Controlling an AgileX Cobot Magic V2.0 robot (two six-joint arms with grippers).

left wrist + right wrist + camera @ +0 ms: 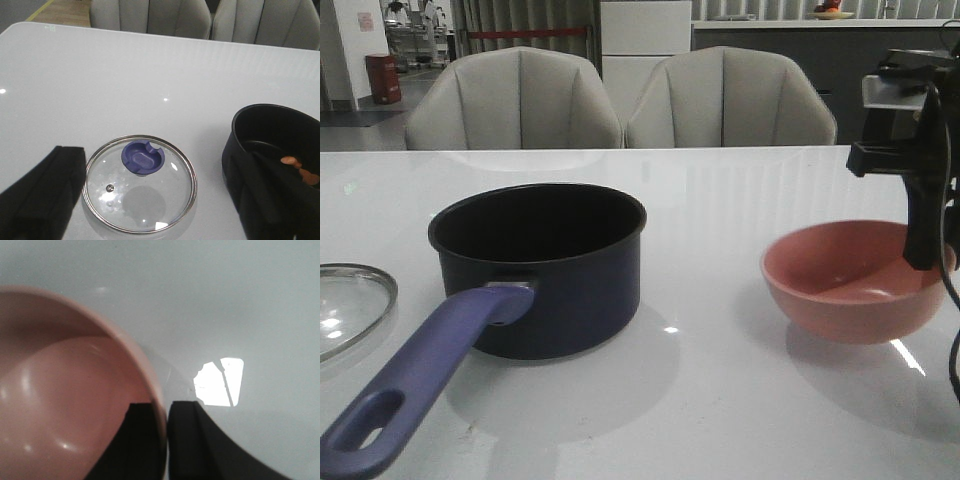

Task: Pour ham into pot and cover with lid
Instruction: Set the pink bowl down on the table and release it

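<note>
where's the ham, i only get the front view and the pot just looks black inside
observer: already in the pot. the left wrist view shows orange ham slices lying on its floor.
operator: ok, and is the lid lying flat? i only see its edge
observer: yes, the lid lies flat on the table beside the pot, blue knob up, with the left gripper open above it.
</note>
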